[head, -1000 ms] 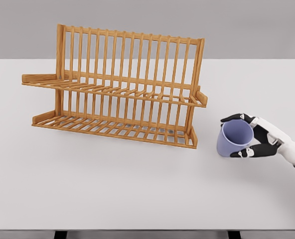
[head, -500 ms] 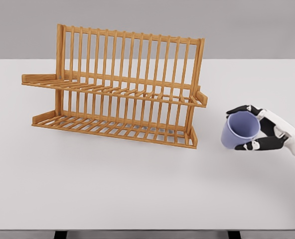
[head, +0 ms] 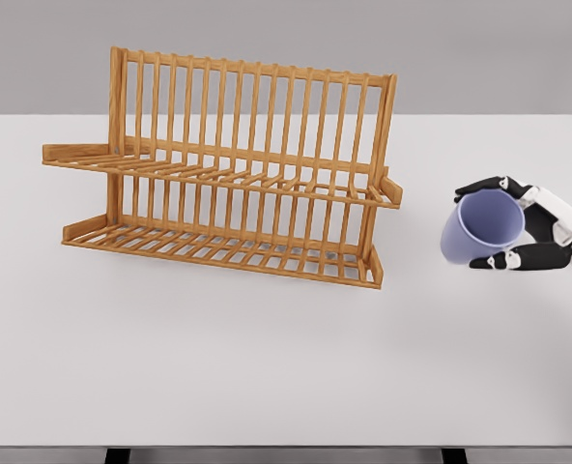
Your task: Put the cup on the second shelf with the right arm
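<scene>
Two-shelf rack (head: 233, 184) on table (head: 218, 367) left of centre, cup (head: 481, 228) in right hand (head: 528, 230) to its right

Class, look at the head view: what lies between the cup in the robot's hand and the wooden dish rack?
Nothing: in the head view only bare white table separates the cup, held by the right hand, from the rack.

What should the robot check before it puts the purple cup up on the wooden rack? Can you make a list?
1. Cup gripped by right hand: ok.
2. Cup lifted off the table: looks ok.
3. Upper shelf of the rack free of other things: ok.
4. Cup upright: not ok, it is tilted, its mouth facing the camera.
5. Cup close to the rack: not ok, it is off to the right.
6. Cup empty: ok.
</scene>
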Tool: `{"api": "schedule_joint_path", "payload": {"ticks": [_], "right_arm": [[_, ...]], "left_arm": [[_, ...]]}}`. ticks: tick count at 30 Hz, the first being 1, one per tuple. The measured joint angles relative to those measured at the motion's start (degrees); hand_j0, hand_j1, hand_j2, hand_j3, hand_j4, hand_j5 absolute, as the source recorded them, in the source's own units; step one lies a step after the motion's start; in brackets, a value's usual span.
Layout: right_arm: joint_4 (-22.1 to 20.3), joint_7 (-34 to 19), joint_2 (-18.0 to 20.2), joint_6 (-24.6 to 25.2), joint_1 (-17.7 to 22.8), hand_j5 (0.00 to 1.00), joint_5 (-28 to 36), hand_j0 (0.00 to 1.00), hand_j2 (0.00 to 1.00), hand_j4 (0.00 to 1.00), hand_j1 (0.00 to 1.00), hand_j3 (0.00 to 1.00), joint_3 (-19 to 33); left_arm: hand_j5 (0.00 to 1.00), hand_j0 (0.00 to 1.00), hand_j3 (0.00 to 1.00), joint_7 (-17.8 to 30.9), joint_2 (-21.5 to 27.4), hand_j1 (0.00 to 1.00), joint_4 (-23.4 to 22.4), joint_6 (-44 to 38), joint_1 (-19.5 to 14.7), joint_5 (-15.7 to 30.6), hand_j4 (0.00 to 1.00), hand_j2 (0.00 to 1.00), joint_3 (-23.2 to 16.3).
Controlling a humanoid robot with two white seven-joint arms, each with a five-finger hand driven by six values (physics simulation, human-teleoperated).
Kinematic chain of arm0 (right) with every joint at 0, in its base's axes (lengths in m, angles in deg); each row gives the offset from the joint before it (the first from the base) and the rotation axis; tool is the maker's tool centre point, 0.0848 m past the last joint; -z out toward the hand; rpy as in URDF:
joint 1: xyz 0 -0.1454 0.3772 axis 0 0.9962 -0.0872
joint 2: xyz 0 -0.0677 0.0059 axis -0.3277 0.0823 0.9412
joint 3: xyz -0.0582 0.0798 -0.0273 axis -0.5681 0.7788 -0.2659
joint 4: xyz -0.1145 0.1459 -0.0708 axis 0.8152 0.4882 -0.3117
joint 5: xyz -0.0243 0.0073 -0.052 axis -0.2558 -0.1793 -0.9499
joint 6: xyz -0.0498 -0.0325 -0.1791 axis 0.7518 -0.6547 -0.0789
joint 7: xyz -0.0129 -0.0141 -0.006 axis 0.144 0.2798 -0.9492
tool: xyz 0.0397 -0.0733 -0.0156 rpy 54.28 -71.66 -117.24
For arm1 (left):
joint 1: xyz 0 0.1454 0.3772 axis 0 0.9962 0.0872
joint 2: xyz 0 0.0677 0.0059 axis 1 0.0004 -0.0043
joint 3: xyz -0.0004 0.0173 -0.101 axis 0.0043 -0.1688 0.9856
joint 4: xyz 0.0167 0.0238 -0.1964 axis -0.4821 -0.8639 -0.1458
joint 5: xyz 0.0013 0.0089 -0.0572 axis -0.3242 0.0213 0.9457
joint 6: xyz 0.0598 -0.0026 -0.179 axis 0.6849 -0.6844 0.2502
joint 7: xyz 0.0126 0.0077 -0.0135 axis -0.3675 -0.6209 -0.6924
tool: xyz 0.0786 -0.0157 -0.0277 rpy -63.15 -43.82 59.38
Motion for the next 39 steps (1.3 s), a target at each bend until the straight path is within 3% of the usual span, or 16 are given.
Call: {"api": "schedule_joint_path", "payload": {"ticks": [9, 39], "right_arm": [[-2.5, 0.0, -0.1, 0.0, -0.4, 0.62, 0.0, 0.62, 0.62, 0.62, 0.62, 0.62, 2.5], [-5.6, -0.1, -1.4, 0.0, -10.8, 0.61, -2.5, 0.61, 0.61, 0.61, 0.61, 0.61, 2.4]], "left_arm": [[1.0, 1.0, 1.0, 0.0, 0.0, 1.0, 0.0, 0.0, 0.0, 0.0, 1.0, 1.0, 0.0], [1.0, 1.0, 1.0, 0.0, 0.0, 1.0, 0.0, 0.0, 0.0, 0.0, 1.0, 1.0, 0.0]]}}
